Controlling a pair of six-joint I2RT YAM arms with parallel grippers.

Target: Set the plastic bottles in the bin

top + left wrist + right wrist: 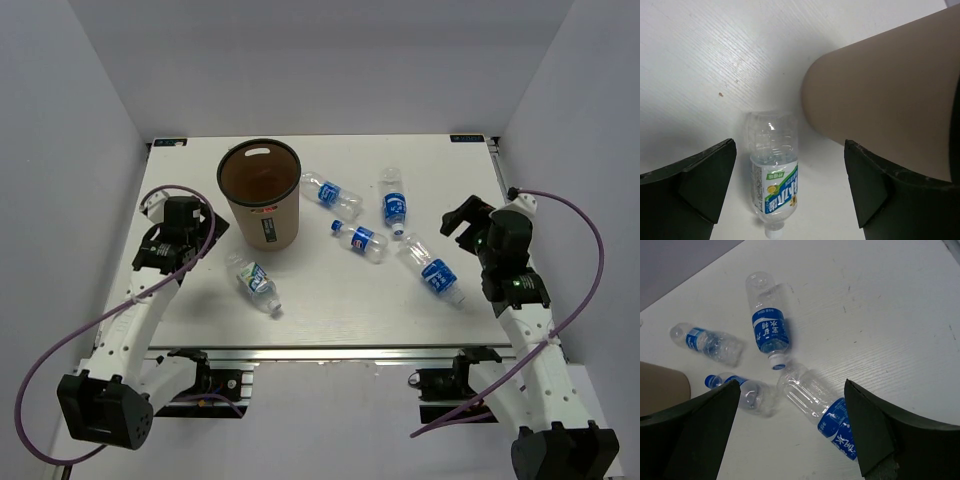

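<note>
Several clear plastic bottles with blue labels lie flat on the white table. One bottle [256, 282] [774, 175] lies alone in front of the tan bin [260, 195] [885, 100], which stands upright. My left gripper [188, 226] [790, 145] hovers open above that bottle, left of the bin, holding nothing. The others lie right of the bin: one [331, 192], one [360, 238], one [394, 203] [769, 325] and one [432, 270] [820, 405]. My right gripper [462, 222] [792, 385] hangs open and empty over the nearest right-hand bottle.
Grey walls close in the table [330, 320] on the left, back and right. The metal front rail [330, 352] runs along the near edge between the two arm bases. A purple cable loops beside each arm.
</note>
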